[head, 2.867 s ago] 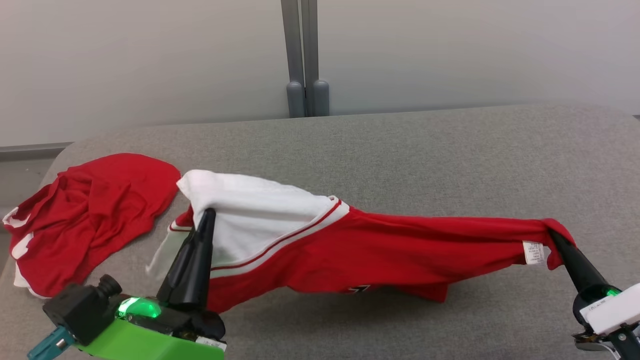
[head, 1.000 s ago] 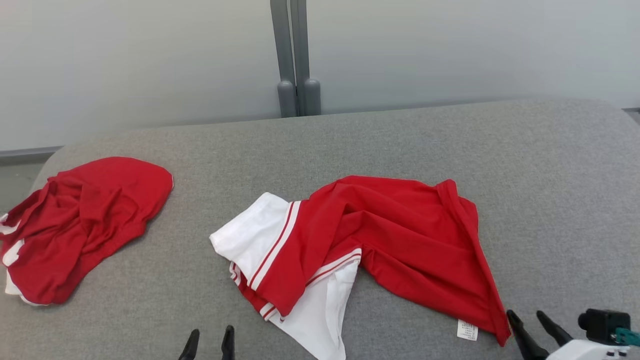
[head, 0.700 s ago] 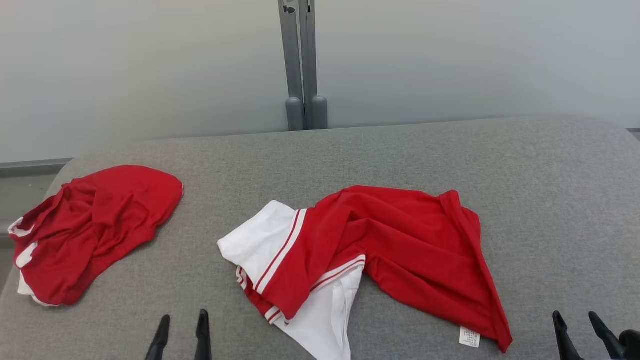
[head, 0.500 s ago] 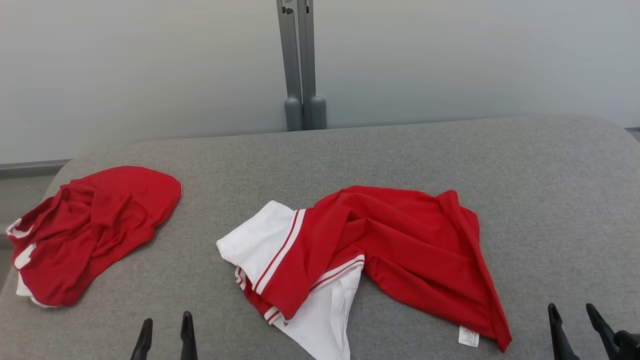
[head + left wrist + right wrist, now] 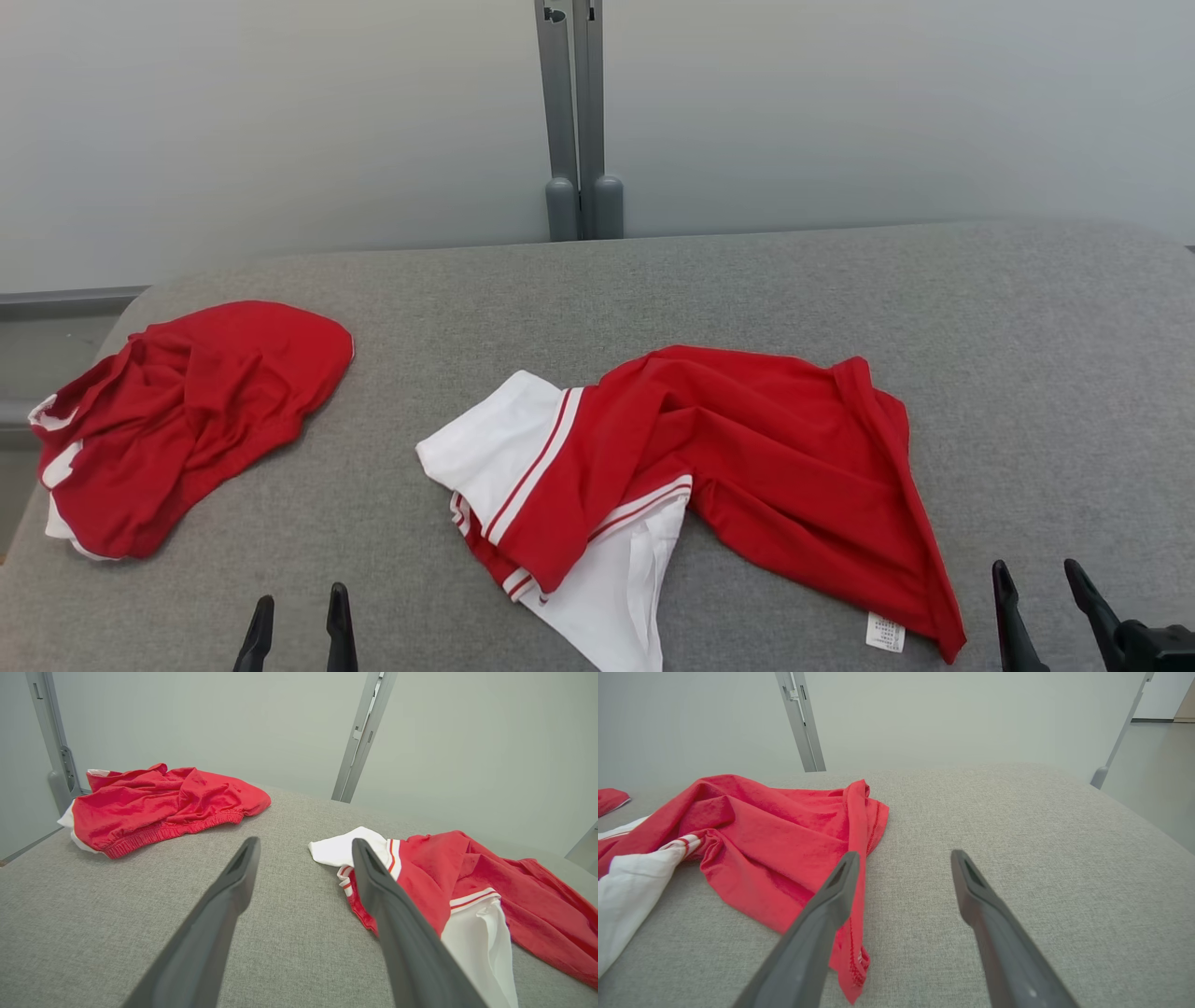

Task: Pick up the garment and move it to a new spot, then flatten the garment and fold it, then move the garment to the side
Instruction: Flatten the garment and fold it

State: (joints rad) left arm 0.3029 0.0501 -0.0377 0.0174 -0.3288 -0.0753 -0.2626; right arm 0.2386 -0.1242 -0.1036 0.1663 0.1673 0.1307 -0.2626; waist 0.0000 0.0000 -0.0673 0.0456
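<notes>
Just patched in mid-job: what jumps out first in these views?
A crumpled red-and-white garment lies in the middle of the grey pad, its white end toward the robot's left. A second red bundle sits apart from it at the pad's left edge. The left pincer and right pincer are both open at the near edge, holding nothing.
</notes>
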